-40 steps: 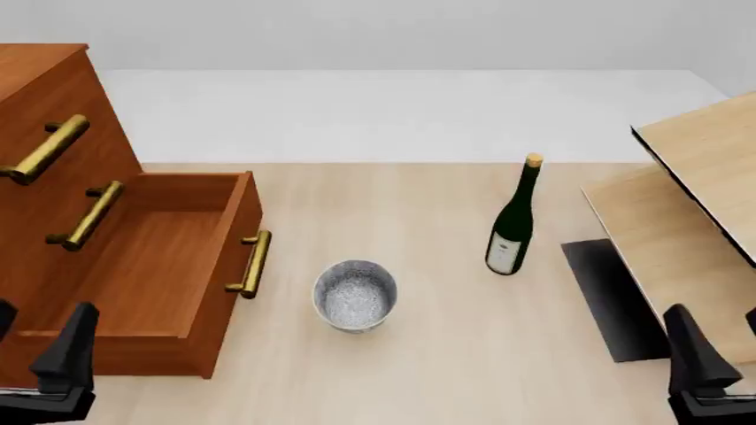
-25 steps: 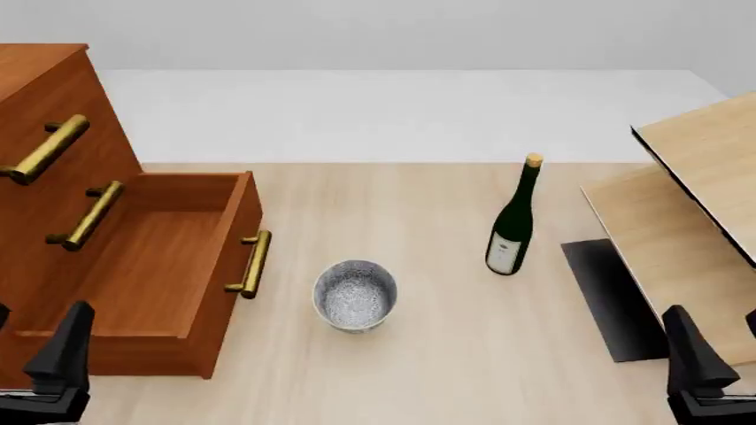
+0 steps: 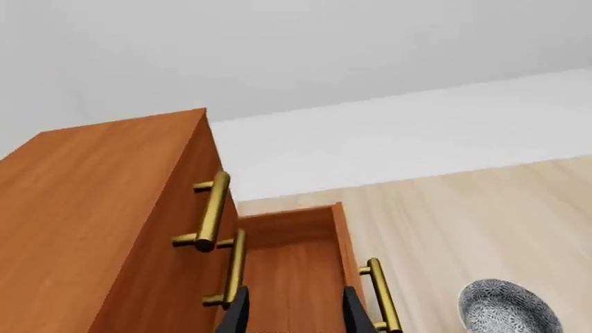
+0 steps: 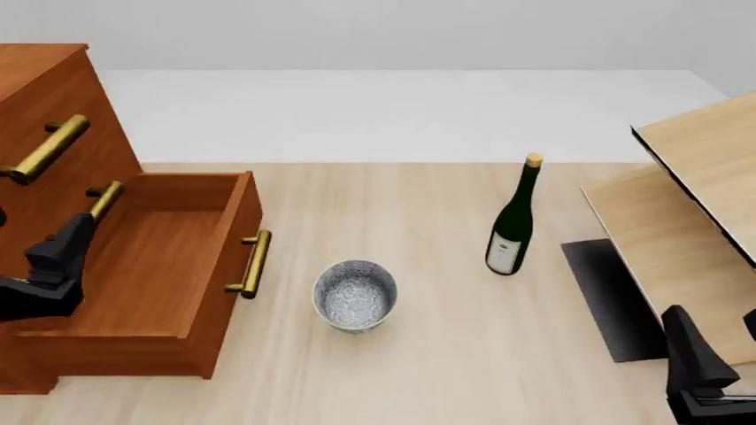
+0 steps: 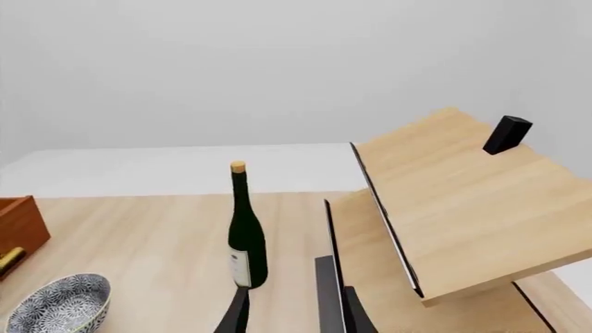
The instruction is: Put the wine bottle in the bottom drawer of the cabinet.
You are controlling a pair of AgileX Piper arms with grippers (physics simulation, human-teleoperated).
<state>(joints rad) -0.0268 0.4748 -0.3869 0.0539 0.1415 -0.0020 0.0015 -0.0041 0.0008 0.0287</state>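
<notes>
The wine bottle (image 4: pixel 512 226) stands upright on the table right of centre, dark green with a gold cap and white label; the right wrist view shows the wine bottle (image 5: pixel 246 236) ahead. The cabinet (image 4: pixel 48 88) fills the left side, and its bottom drawer (image 4: pixel 154 257) is pulled out and holds nothing. My left gripper (image 4: pixel 65 248) hovers open over the drawer's left part, fingertips (image 3: pixel 238 312) apart above the drawer (image 3: pixel 296 263). My right gripper (image 4: pixel 713 332) waits open at the near right, well short of the bottle, nothing between its fingertips (image 5: pixel 236 316).
A speckled grey-white bowl (image 4: pixel 354 295) sits between drawer and bottle, close to the brass drawer handle (image 4: pixel 250 263). Pale slanted boards (image 4: pixel 697 204) and a dark mat (image 4: pixel 608 297) occupy the right side. The bowl (image 5: pixel 60 302) also shows in the right wrist view.
My left gripper has risen from the near left corner and moved forward over the open bottom drawer. The right gripper, bottle and bowl have stayed put.
</notes>
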